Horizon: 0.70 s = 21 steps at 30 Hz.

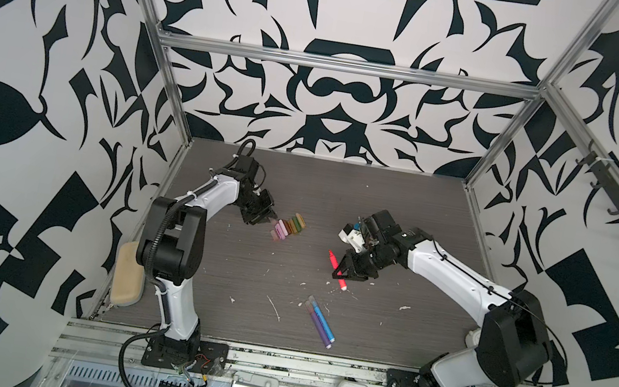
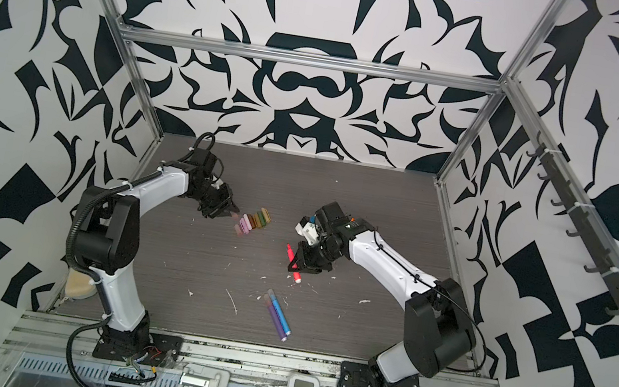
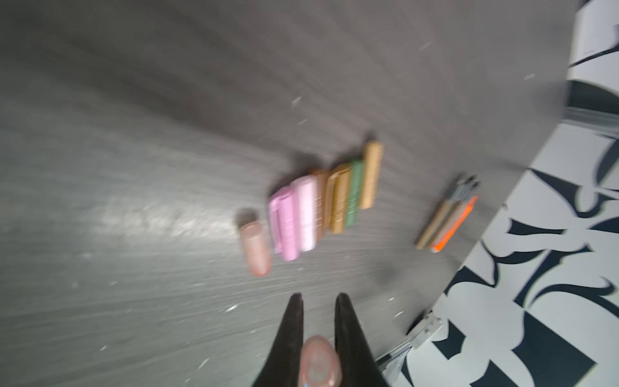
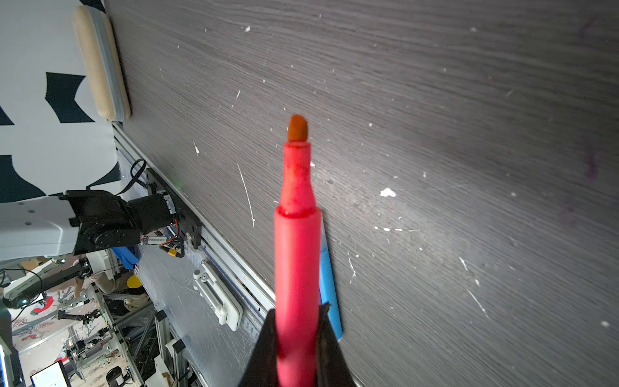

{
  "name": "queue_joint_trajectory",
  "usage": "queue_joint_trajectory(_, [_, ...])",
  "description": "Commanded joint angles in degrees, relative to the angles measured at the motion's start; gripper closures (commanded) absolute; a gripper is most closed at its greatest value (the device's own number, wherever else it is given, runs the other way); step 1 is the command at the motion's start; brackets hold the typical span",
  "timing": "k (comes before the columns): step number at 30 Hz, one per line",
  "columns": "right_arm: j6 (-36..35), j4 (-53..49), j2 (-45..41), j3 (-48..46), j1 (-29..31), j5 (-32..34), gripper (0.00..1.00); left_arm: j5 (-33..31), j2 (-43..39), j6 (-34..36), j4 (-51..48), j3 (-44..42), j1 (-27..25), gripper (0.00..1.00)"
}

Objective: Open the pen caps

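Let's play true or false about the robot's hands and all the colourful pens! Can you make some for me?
The right gripper holds a red pen with its tip bare. True.
The left gripper is empty. False: it pinches a pinkish cap.
The loose caps lie side by side in a row on the table. True.
The blue pen and purple pen stand upright. False: they lie flat, side by side.
The pencil case sits mid-table. False: it lies at the table's left edge.
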Motion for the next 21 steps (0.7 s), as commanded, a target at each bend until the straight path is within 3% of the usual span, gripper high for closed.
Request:
queue_joint_trajectory(1, [-0.9, -1.73, 0.1, 2.12, -0.7, 0.56, 1.0, -1.31, -0.03, 1.9, 0.58, -3.39, 0.7, 1.0])
queue_joint_trajectory(6, [-1.69, -3.0, 0.6, 2.93, -1.05, 0.65, 1.0, -2.0, 1.17, 1.17, 4.05, -7.11, 0.7, 1.0])
queue_joint_trajectory(21, [-3.51, -5.75, 2.01, 5.06, -1.72, 0.48, 1.0, -1.12, 5.97, 0.12, 6.32, -6.38, 0.7, 1.0])
